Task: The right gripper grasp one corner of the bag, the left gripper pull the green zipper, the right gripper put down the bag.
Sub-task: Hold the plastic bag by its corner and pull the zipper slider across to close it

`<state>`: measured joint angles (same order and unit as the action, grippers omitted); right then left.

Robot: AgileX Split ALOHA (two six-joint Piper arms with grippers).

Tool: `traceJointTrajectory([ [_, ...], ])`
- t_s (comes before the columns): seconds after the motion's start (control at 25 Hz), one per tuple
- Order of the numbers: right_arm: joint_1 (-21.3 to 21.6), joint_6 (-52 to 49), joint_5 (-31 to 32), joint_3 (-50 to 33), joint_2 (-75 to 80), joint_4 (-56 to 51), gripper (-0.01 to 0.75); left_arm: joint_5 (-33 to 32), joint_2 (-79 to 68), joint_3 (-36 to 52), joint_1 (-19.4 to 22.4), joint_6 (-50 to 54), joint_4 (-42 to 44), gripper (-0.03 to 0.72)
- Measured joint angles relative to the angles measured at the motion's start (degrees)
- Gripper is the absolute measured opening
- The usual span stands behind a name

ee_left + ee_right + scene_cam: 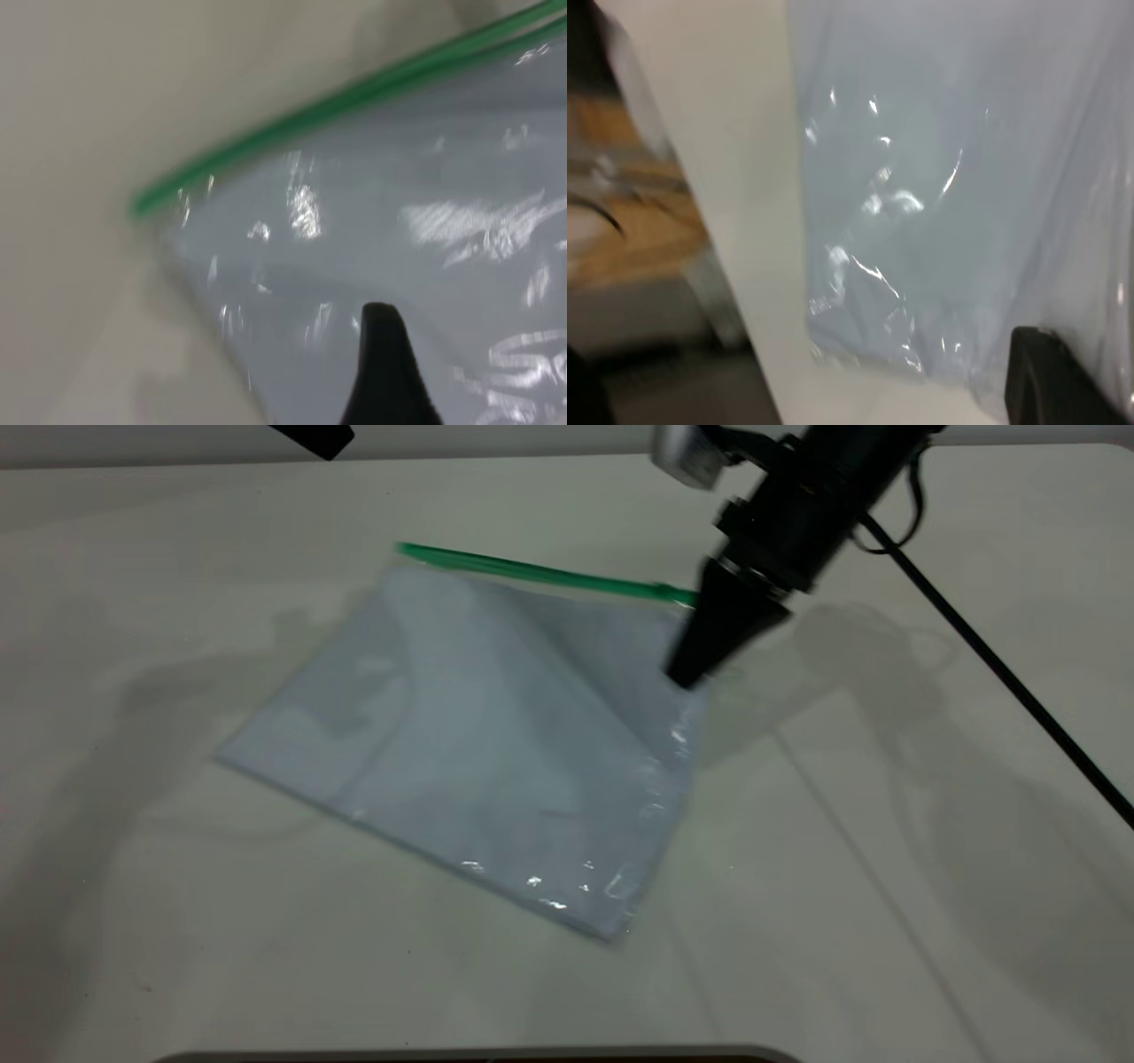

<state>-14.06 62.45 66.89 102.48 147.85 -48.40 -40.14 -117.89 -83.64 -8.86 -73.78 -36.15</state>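
The bag (496,744) is a pale bluish clear pouch lying on the white table, with the green zipper (532,571) along its far edge. My right gripper (689,676) is shut on the bag's far right corner, next to the zipper's right end, and holds that corner a little above the table. In the right wrist view one black finger (1050,381) shows against the crinkly bag (939,177). My left gripper (310,436) is at the far left edge, apart from the bag. Its wrist view shows one finger (383,372) over the bag (399,204), near the zipper's left end (266,137).
The white table (886,868) surrounds the bag. A black cable (1019,691) runs from the right arm across the table's right side. A dark rim (478,1056) lies at the table's near edge. The table's edge and clutter beyond it (638,230) show in the right wrist view.
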Motion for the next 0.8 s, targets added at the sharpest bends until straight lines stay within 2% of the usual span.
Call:
traceJointTrajectory([
  [0.12, 0.2, 0.8, -1.9, 0.0, 0.3, -9.9, 0.033, 0.1, 0.0, 0.0, 0.0, -5.1, 0.0, 0.563],
  [0.24, 0.5, 1.2, -5.4, 0.1, 0.3, -15.0, 0.033, 0.3, 0.0, 0.0, 0.0, -9.1, -0.6, 0.563],
  [0.64, 0.5, 4.3, -11.1, 0.1, 0.3, -18.7, 0.033, 1.1, -7.6, -1.0, 0.0, -25.2, -18.5, 0.563],
  [0.8, 0.5, 8.3, -11.6, 0.1, 0.3, -18.7, 0.033, -1.1, -10.7, -5.1, 0.0, -26.4, -22.3, 0.563],
])
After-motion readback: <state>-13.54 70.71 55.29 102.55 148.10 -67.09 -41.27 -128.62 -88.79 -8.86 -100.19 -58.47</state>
